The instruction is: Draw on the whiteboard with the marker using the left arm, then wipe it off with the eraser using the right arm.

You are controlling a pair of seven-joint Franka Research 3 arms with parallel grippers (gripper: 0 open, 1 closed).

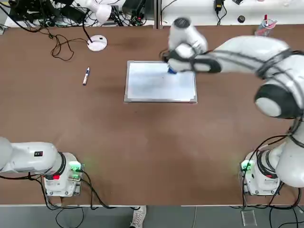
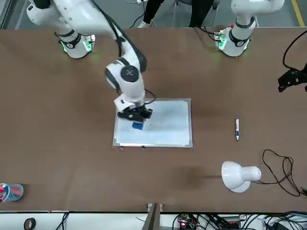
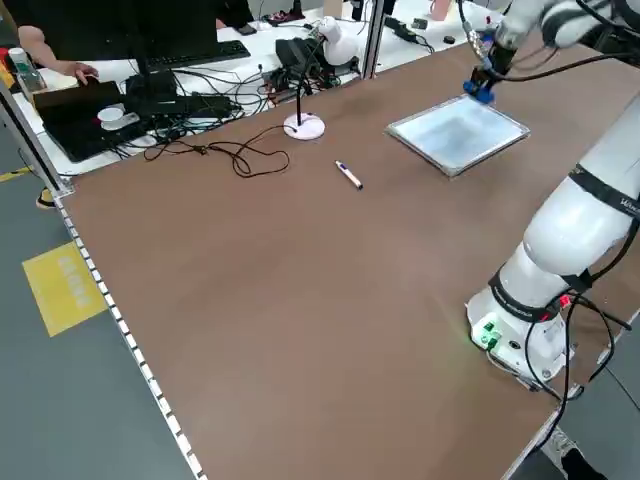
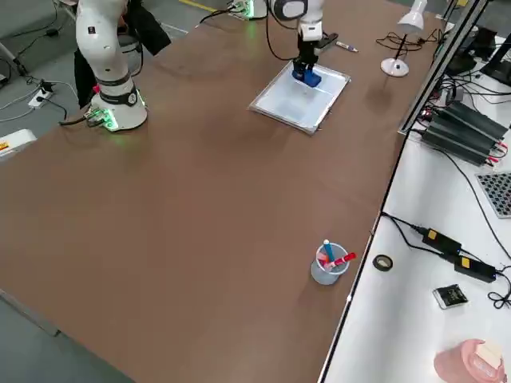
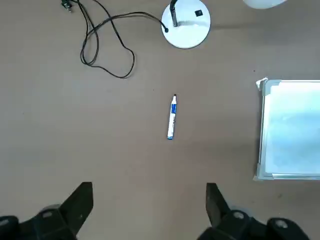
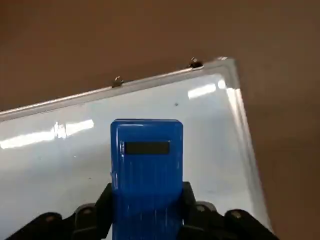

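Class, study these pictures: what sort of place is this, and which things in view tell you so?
Most likely a robotics lab: two white robot arms, right arm and left arm, bolted at a brown table, and a side bench crowded with cables and electronics.

two white jointed arms, glossy rounded shells, left arm (image 1: pixel 28 159) base with green light and red button, right arm (image 1: pixel 266 57) with dark grey joint bands and black cables along its links, green light at base, black two-finger grippers, black wrist housing
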